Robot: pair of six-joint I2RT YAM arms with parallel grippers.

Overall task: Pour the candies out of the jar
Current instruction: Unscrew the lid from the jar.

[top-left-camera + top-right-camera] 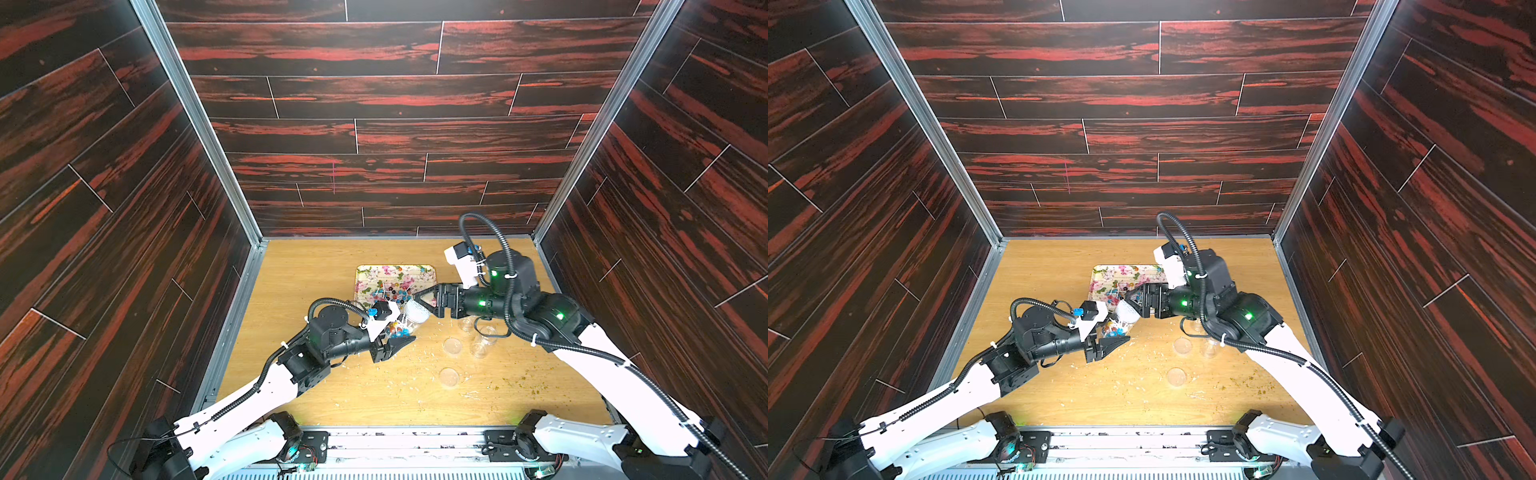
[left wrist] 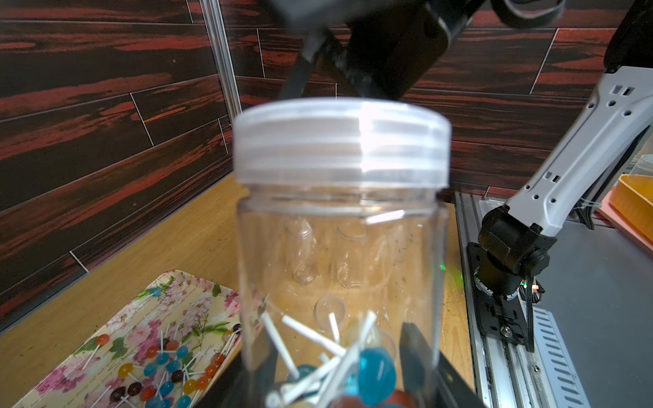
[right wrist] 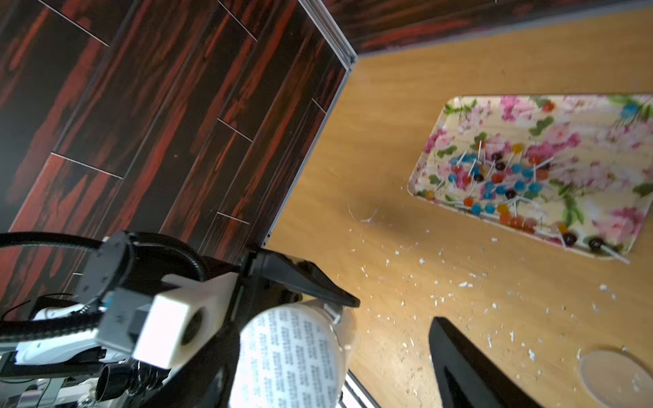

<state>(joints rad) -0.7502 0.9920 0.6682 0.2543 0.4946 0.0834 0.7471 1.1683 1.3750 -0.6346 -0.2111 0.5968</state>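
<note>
My left gripper is shut on the base of a clear jar, held tilted just in front of the flowered tray. A translucent white lid is on the jar. Some candies with white sticks lie at the jar's bottom. Many more candies lie on the tray. My right gripper stands open close by the lid; one of its fingers is clearly apart from the lid, the other is hidden.
Small clear cups and round clear lids stand on the wooden table under and in front of the right arm. Pale crumbs are scattered over the table. Dark walls close in the left, right and back.
</note>
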